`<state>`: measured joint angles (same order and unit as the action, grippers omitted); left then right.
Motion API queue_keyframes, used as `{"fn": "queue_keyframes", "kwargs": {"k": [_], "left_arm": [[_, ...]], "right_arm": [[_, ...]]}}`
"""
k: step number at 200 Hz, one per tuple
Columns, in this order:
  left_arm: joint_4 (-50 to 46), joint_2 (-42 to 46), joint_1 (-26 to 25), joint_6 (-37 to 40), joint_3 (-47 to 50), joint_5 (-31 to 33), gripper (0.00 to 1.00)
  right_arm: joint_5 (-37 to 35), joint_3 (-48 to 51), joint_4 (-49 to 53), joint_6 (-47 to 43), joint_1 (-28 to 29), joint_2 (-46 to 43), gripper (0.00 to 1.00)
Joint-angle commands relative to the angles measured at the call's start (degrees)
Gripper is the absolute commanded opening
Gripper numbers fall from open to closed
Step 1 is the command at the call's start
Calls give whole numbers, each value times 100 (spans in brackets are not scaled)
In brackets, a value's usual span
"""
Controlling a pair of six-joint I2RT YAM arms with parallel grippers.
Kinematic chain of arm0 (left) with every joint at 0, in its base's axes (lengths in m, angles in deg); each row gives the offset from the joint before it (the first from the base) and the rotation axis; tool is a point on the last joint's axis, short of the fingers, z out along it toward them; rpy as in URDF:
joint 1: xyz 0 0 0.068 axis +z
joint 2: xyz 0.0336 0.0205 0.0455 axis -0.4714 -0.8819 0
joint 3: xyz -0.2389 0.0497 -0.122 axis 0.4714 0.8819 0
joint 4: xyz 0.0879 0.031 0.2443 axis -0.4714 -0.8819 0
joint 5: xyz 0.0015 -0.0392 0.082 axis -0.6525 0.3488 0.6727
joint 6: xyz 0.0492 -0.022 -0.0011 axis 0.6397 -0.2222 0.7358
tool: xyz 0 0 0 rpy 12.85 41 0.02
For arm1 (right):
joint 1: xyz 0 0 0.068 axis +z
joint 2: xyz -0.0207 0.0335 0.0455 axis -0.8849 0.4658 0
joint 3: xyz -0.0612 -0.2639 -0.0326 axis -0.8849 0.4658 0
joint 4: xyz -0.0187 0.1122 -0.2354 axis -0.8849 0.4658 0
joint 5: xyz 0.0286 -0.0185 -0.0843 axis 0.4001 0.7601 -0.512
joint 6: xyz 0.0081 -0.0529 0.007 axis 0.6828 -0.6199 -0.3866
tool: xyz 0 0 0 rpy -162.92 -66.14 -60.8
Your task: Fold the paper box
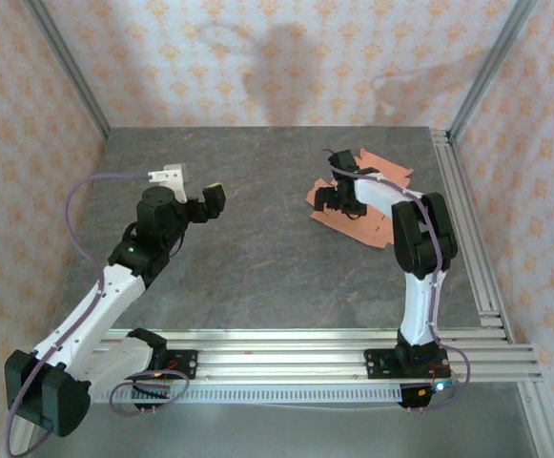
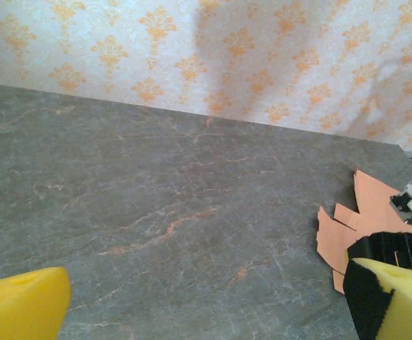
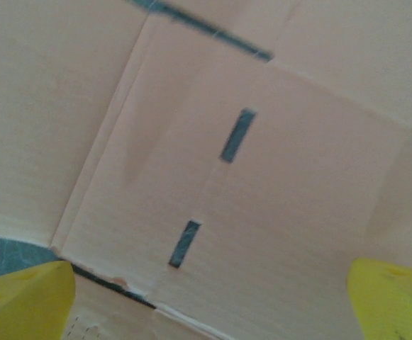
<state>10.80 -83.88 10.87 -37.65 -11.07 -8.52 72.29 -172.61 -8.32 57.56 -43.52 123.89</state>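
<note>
The paper box is a flat salmon-orange card cutout (image 1: 367,196) with notched flaps, lying on the table at the right rear. My right gripper (image 1: 334,196) hovers directly over it, open, yellow fingertips (image 3: 28,297) spread wide above a panel of the paper box (image 3: 276,212) with two narrow slots. Nothing is between its fingers. My left gripper (image 1: 195,196) is raised over the table's left middle, open and empty, well apart from the card. In the left wrist view the paper box (image 2: 365,219) lies at the right, partly behind a yellow fingertip (image 2: 397,297).
The grey stone-look table (image 1: 257,248) is walled by patterned panels on three sides. An aluminium rail (image 1: 467,219) runs along the right edge and slotted rails (image 1: 286,348) cross the near edge between the arm bases.
</note>
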Motion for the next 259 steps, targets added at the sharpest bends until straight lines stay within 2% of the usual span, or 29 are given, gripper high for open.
{"fn": "queue_keyframes", "kwargs": {"k": [1, 22, 60, 96, 112, 127, 148, 164, 182, 218, 237, 259], "left_arm": [[-471, 55, -4, -375, -188, 376, 100], [-1070, 116, -6, -1019, -338, 1097, 100], [-1110, 381, -12, -1284, -204, 1248, 100], [-1628, -93, -4, -1358, -629, 825, 100], [-1261, -197, -22, -1278, -627, 344, 100], [-1001, -289, -65, -1212, -608, 244, 100], [-887, -640, -96, -937, -799, 33, 100], [-990, -1132, -127, -792, -1155, -317, 100], [-1365, -1883, -317, -631, -1815, -644, 100], [-2037, -3590, -1033, 17, -3494, -801, 97], [-2395, -4607, -1277, 255, -4526, -1053, 88], [-2783, -5788, -1517, 425, -5776, -1214, 76]], "right_arm": [[329, -103, 161, -283, 134, 67, 94], [641, -17, 256, -518, 165, 62, 92], [1197, 145, 575, -1098, 267, -6, 89], [1520, 191, 1228, -2116, 670, -139, 89], [1786, 102, 1597, -2196, 736, -174, 89], [1863, 88, 1798, -2209, 787, -332, 89], [1757, 401, 1477, -1993, 787, -951, 94], [1377, 847, 889, -1600, 770, -1618, 100], [927, 1523, 137, -934, 648, -2416, 99], [275, 3060, -881, 289, 329, -3888, 98], [176, 3649, -974, 628, 204, -4433, 96], [409, 4128, -1119, 909, 183, -4699, 95]]}}
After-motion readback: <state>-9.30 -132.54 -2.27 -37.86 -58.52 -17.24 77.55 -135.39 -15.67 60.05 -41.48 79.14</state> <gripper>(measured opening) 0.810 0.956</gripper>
